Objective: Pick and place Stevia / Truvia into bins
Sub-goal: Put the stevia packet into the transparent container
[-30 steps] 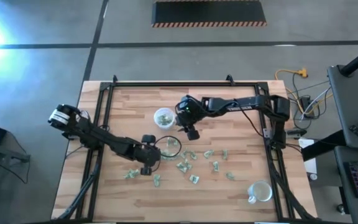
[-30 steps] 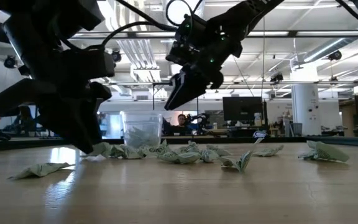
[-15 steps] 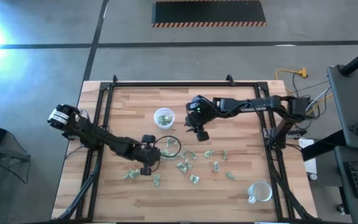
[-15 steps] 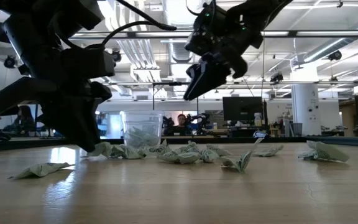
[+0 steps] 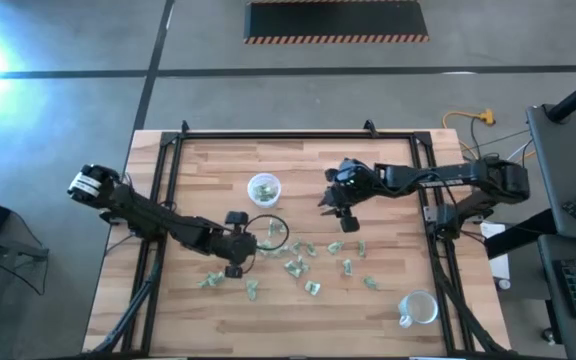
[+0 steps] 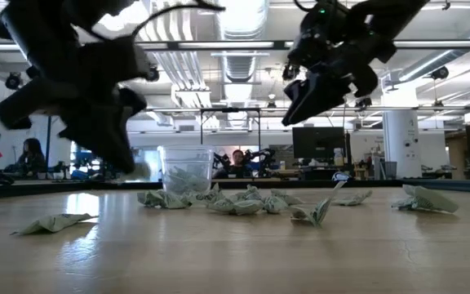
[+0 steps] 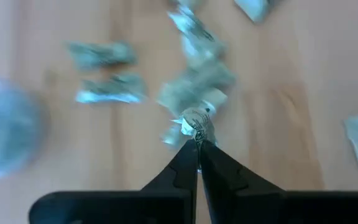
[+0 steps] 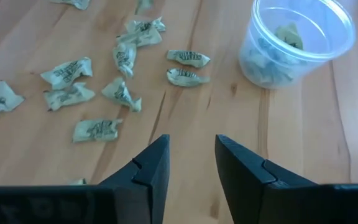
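Observation:
Pale green Stevia / Truvia sachets [image 5: 313, 262] lie crumpled and scattered on the wooden table [image 5: 388, 160]. One bin [image 5: 263, 188] at mid-table holds several sachets. A loop of cable hangs just beside my left gripper [image 5: 253, 245]. My left gripper [image 7: 197, 146] is shut on one sachet [image 7: 196, 119], a little above the table. My right gripper [image 8: 191, 155] hangs open and empty above the table, right of the filled bin [image 8: 297, 40], with loose sachets [image 8: 92, 87] ahead of it. My left gripper pinches one crumpled sachet by its near edge [image 7: 197, 132] between its two fingertips. The fingers slant down from the table's left. The sachet sticks out beyond the tips, lifted clear of the sachets below it.
A white mug [image 5: 418, 308] stands near the table's front right corner. A black frame [image 5: 168, 190] runs along the table's left, far and right sides. Bare wood lies left of the filled bin and along the far edge.
My left gripper has shut on a sachet in the pile and risen a little, lifting it off the table. My right gripper has moved from beside the filled bin toward the table's right edge, staying above the table.

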### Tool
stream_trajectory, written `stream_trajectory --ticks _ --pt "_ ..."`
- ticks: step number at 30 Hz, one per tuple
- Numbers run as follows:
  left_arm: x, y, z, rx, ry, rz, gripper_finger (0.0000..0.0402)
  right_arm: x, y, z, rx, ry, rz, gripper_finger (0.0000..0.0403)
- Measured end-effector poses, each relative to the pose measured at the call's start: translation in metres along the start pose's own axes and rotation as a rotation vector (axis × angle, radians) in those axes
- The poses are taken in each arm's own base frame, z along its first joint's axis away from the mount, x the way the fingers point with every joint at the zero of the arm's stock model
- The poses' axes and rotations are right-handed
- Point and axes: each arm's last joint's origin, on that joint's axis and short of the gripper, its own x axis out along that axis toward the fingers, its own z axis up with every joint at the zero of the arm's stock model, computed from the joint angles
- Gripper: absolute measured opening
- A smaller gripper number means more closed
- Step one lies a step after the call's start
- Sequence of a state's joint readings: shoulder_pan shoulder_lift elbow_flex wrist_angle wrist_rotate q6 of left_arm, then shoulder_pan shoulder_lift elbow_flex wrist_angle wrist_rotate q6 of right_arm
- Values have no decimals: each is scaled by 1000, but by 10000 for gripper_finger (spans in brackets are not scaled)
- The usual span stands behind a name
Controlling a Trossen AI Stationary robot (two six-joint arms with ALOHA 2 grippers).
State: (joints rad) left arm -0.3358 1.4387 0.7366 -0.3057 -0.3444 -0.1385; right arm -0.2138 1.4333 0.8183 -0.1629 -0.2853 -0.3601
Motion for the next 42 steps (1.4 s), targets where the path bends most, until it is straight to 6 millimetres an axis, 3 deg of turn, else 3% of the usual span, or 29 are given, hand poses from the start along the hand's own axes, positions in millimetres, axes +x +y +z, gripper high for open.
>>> stream_trajectory --ticks 6,11,18,29,37,42 --pt "-23 18 8 59 -121 355 0 -13 7 -9 4 -45 -17 113" --pt "-28 38 8 60 -108 649 0 -21 10 -9 6 -75 -27 108" --pt "-18 62 7 46 -50 688 0 -25 11 -8 6 -85 -30 106" --pt "-4 95 11 25 -50 601 6 -24 11 -8 11 -83 -29 100" --pt "-2 98 11 27 -49 588 86 -23 12 -11 26 -74 -24 98" --pt "-3 96 12 26 -57 585 128 -19 16 -23 67 -55 37 95"
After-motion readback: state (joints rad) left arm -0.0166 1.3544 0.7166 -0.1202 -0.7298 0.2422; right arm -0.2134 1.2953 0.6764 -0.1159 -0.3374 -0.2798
